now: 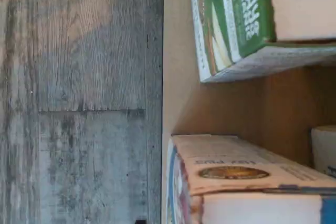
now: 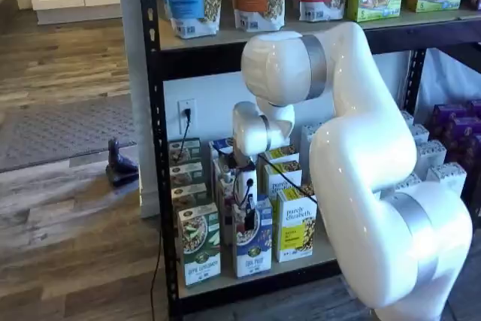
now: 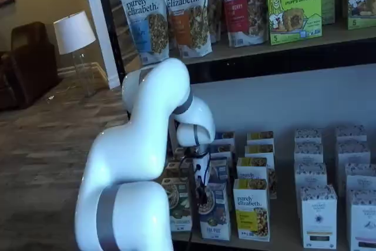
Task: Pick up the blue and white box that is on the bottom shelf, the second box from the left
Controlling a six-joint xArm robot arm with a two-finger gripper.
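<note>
Blue and white box (image 2: pixel 253 248) upright at the front edge of the bottom shelf (image 2: pixel 248 279), between a green-and-white carton (image 2: pixel 199 245) and a yellow-and-white carton (image 2: pixel 294 224), each just beside it. Same box in the other shelf view (image 3: pixel 215 213), front face outward, more cartons lined up in rows behind, as on a shop display. Hand (image 2: pixel 249 214) hanging from the white arm (image 2: pixel 361 163) at the front of the box, black fingers pointing down, likely lined up for the carton. Fingers dark against the box; no box clamped, but cannot tell whether apart or together. Wrist view turned on its side: box top flap (image 1: pixel 236 169) and the green carton's side (image 1: pixel 236 19) close in, wood-look floor (image 1: pixel 79 98) beyond the shelf edge, suggesting a position just at the front row. Pick apparently not yet made: box seemingly resting on the shelf. Tight neighbours leave little room for the fingers.
</note>
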